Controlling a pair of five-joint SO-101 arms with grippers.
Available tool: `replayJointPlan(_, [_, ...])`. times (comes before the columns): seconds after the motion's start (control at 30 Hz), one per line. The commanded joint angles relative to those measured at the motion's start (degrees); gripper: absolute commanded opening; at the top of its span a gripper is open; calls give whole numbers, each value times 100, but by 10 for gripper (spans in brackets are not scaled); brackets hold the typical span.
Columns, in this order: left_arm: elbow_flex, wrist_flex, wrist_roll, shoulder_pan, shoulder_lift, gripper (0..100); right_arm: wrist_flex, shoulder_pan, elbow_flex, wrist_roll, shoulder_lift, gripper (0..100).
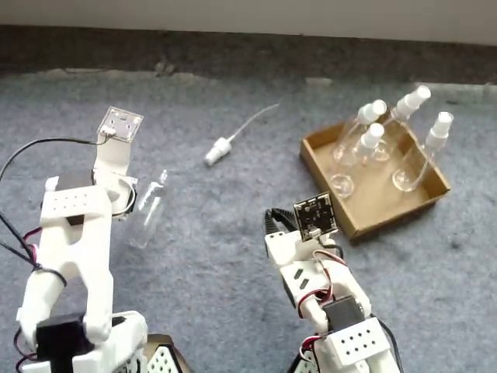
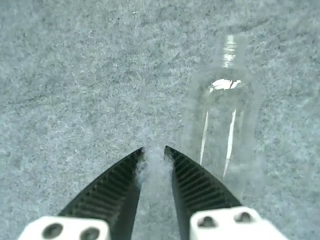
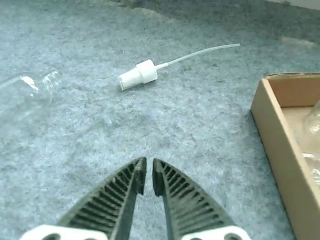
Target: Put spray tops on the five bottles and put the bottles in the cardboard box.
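Note:
A clear bottle (image 1: 147, 210) without a top lies on the grey carpet, right beside my left gripper (image 2: 155, 150). That gripper is slightly open with only carpet between its fingers, and the bottle (image 2: 225, 115) lies just outside one finger. A loose white spray top (image 1: 220, 150) with a long thin tube lies between the bottle and the cardboard box (image 1: 324, 186). My right gripper (image 3: 148, 161) is shut and empty, low over the carpet, short of the spray top (image 3: 138, 77). The bottle (image 3: 30, 87) and the box wall (image 3: 272, 120) flank it.
Several capped bottles (image 1: 423, 155) lie in the box. A dark strip and a pale wall run along the far edge of the carpet. Cables hang off the left arm (image 1: 78, 225). Bare carpet lies between the two arms.

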Motion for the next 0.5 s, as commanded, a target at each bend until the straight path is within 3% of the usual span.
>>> replayJointPlan(0.0, [-312,-510,-9,40,435,13,-154,-31,347,70,-84,9])
replayJointPlan(0.23, [-277,-211,62,1200,708,13,-154,-31,356,70,-84,9])
replayJointPlan(0.47, [-963,677,1187,2475,690,13,-154,-31,356,70,-84,9])
